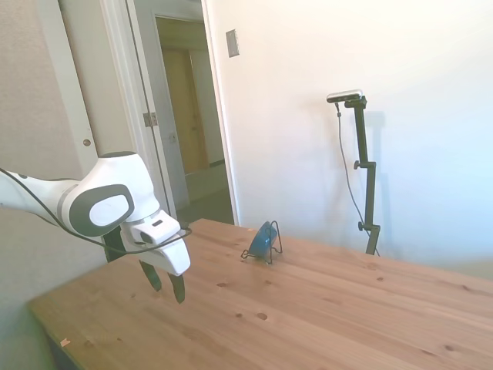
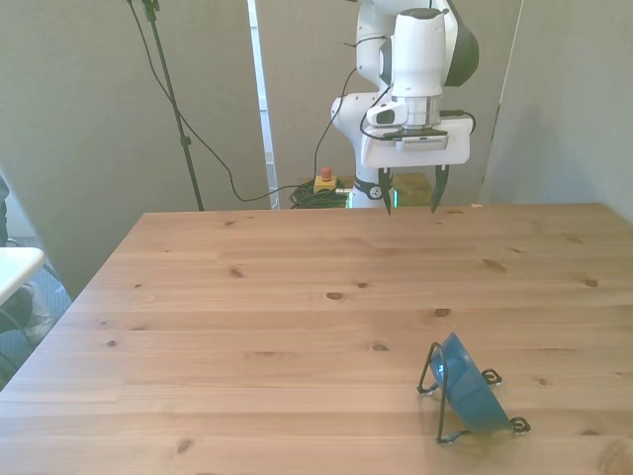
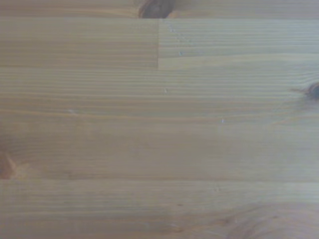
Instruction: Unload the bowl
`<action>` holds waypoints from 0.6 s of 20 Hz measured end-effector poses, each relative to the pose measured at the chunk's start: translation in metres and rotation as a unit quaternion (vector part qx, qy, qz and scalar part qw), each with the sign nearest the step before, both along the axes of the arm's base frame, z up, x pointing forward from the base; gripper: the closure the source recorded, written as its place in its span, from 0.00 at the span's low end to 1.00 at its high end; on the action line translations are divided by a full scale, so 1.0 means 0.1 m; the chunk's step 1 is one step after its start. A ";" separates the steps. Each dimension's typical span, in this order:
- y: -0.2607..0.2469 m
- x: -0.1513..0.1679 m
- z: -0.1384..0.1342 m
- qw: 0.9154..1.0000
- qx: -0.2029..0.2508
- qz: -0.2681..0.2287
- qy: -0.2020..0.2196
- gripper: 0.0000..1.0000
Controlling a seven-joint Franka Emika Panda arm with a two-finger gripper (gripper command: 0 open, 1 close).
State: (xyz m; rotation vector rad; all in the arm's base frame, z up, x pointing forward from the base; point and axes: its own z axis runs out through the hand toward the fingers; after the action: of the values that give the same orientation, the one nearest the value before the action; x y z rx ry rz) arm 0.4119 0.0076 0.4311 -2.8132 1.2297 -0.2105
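The teal-blue bowl (image 2: 467, 388) stands tilted on its edge in a thin black wire rack (image 2: 433, 377) near the table's front edge, toward the front view's right. In the side view the bowl (image 1: 263, 240) leans in the rack (image 1: 275, 244) at the far side of the table. My gripper (image 2: 411, 203) hangs open above the far edge of the table, well away from the bowl, with nothing between its fingers. It shows in the side view too, gripper (image 1: 166, 284) low over the wood. The wrist view holds only bare wood grain.
The wooden table (image 2: 247, 317) stretches wide between the gripper and the rack. A doorway (image 1: 189, 116) opens behind the table in the side view. Cables and a red-buttoned box (image 2: 323, 182) lie by my base behind the table.
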 end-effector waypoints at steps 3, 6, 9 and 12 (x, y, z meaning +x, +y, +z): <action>-0.05 0.04 0.00 1.000 0.008 -0.001 -0.001 0.00; -0.06 0.36 0.16 1.000 0.005 -0.017 -0.023 0.00; -0.05 0.84 0.29 0.998 -0.013 -0.044 -0.049 0.00; 0.01 1.36 0.36 0.994 -0.042 -0.069 -0.074 0.00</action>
State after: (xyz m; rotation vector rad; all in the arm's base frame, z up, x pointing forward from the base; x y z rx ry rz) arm 0.5476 0.0083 0.4669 -2.7227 1.4132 -0.4810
